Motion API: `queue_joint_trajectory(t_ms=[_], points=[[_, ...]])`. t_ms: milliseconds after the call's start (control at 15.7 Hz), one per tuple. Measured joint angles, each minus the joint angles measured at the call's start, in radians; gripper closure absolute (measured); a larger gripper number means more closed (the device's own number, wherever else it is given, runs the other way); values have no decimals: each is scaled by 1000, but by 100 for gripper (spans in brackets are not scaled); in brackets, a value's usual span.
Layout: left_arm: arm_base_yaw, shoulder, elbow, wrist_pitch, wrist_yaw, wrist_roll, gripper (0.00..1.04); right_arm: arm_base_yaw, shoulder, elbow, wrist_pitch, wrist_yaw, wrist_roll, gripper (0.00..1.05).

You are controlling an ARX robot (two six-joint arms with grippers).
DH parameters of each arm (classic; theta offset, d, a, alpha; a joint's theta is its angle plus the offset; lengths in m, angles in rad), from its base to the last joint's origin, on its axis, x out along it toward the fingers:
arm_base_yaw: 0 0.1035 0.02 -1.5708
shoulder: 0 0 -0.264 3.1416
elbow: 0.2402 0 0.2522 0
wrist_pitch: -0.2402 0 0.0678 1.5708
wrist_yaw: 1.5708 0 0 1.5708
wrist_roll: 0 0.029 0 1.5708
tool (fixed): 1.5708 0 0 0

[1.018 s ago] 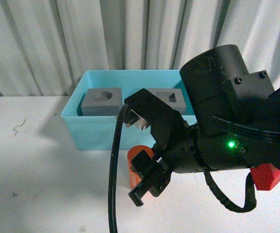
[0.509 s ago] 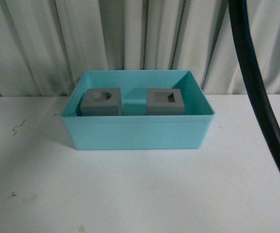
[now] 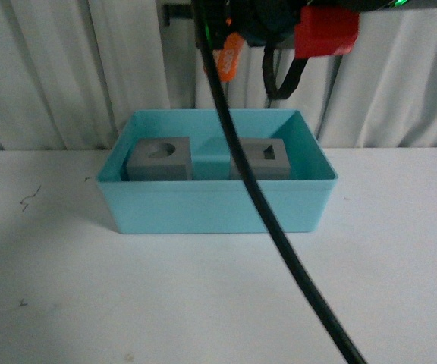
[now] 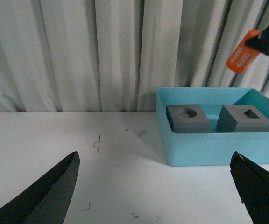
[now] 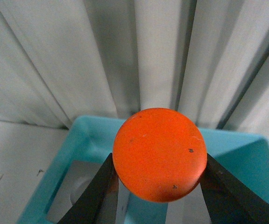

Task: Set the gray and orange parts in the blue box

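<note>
The light-blue box (image 3: 217,205) stands at the back of the white table. Inside it sit two gray cubes: one with a round recess (image 3: 158,159) on the left, one with a square recess (image 3: 264,158) on the right. My right gripper (image 3: 230,53) is high above the box, shut on the orange cylinder (image 3: 231,56). In the right wrist view the cylinder's round end (image 5: 159,154) fills the space between the black fingers (image 5: 99,196), with the box (image 5: 83,140) below. My left gripper (image 4: 155,186) is open and empty over the table, left of the box (image 4: 209,149).
A black cable (image 3: 279,250) hangs across the front view in front of the box. A red block (image 3: 326,32) sits on my right arm. White curtains (image 3: 67,68) close off the back. Small dark marks (image 4: 96,142) lie on the table.
My right arm has risen from low in front of the box to high above it, carrying the orange cylinder. The gray cubes and the box have not moved.
</note>
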Motion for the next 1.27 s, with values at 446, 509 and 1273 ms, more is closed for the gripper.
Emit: queue_joint_trajectory(t_ms=[446,509,1273], points=[[0,0,0,0,0,0,7,41,92,-16,-30,11,102,60],[0,0,0,0,0,0,7,45,100,-23,-32,10,109,60],[0,0,0,0,0,0,7,51,198,-48,-88,5,180,61]])
